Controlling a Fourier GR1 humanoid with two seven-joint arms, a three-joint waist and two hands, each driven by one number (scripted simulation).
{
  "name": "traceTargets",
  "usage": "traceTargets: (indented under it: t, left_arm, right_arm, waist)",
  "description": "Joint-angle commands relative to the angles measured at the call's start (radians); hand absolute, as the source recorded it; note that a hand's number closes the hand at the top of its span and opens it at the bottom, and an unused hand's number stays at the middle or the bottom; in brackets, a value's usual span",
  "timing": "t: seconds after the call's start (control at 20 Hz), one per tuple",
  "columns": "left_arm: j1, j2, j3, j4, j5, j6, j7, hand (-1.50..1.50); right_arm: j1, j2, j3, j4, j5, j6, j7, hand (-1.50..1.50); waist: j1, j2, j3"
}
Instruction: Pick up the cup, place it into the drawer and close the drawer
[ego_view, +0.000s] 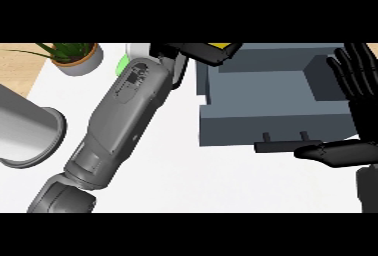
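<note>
The cup (218, 48), yellow, sat gripped in the left hand (193, 51) at the open drawer's (273, 125) back-left corner; released there, it might catch the wall. The right hand (354, 100) rested open.

We see a smooth, matt white desk (221, 185) with a strip of pale wood grain (18, 65) at its far left edge. The drawer (258, 95) looks like matt blue-grey painted board, its handle (284, 146) dark and dull. The left forearm (122, 125) wears a grey plastic-like shell with a soft sheen. The right hand (347, 150) is black and slightly glossy. A grey cylinder (29, 132) looks like brushed metal.
</note>
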Motion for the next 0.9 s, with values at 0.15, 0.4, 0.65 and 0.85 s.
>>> traceTargets:
  t: [0.15,0.4,0.65,0.85]
  left_arm:
    - [-0.144,-0.001,-0.079,0.251,0.060,0.069,0.056,1.50]
    - [-0.182,-0.001,-0.175,0.368,0.096,0.087,0.089,1.50]
    - [-0.169,-0.001,-0.279,0.420,0.107,0.035,0.134,1.50]
    - [-0.157,-0.001,-0.318,0.426,0.134,0.014,0.139,1.50]
  right_arm:
    - [-0.008,-0.028,-0.024,0.021,-0.029,0.043,-0.036,-1.50]
    - [-0.067,0.001,0.022,0.035,-0.004,0.021,-0.021,-1.50]
    - [-0.097,0.001,0.033,0.048,-0.018,0.039,-0.024,-1.50]
    - [-0.109,0.000,0.059,0.037,-0.018,0.060,-0.024,-1.50]
  waist:
    - [-0.038,0.013,0.001]
    - [-0.074,0.023,0.001]
    - [-0.120,0.034,0.002]
    - [-0.145,0.039,0.001]
